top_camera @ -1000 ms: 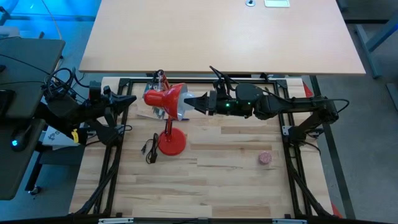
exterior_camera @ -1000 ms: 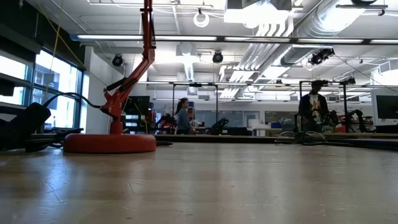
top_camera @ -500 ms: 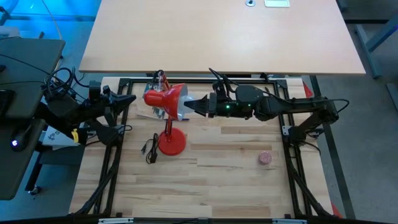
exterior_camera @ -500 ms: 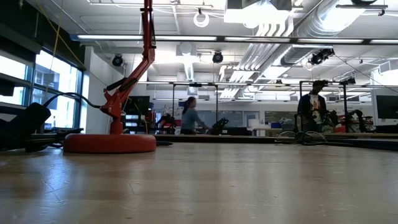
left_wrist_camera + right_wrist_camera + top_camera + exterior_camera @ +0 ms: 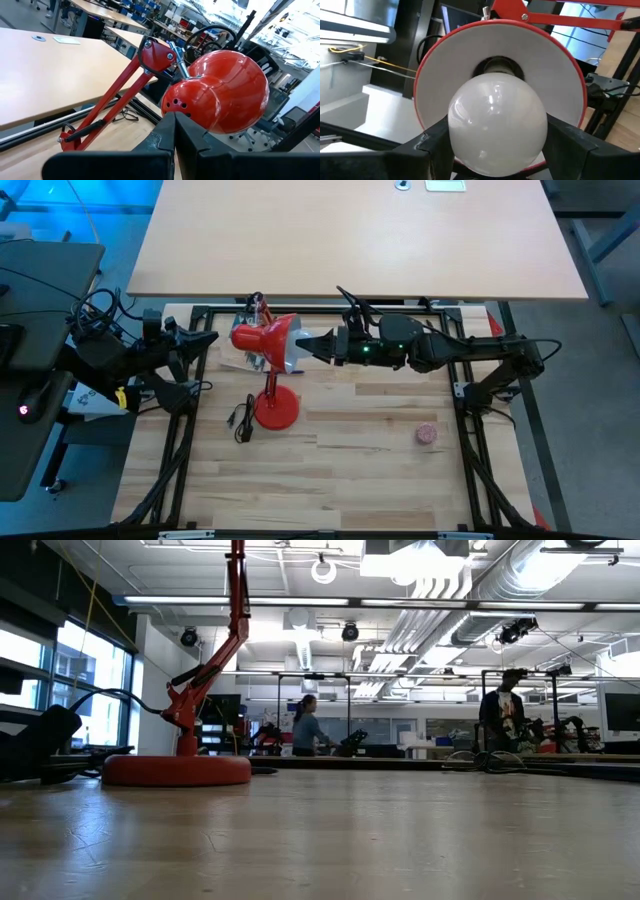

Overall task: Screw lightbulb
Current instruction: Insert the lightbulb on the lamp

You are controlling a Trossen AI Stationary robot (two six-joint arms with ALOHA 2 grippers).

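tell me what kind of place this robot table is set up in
Probably a large open robotics lab or workshop: exposed ceiling ducts, rows of workbenches with equipment, and people working at stations beyond the wooden table.

The left gripper (image 5: 174,131) has its fingers pressed together. Just beyond them sits the red lamp shade (image 5: 218,90), its red arm (image 5: 112,102) slanting down beside it.

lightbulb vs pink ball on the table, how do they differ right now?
Colour: the lightbulb is white, the pink ball pink. Size: in the high view the lightbulb looks larger than the ball. State: the right gripper holds the lightbulb at the red lamp shade's mouth, while the ball lies loose on the table. Both look rounded.
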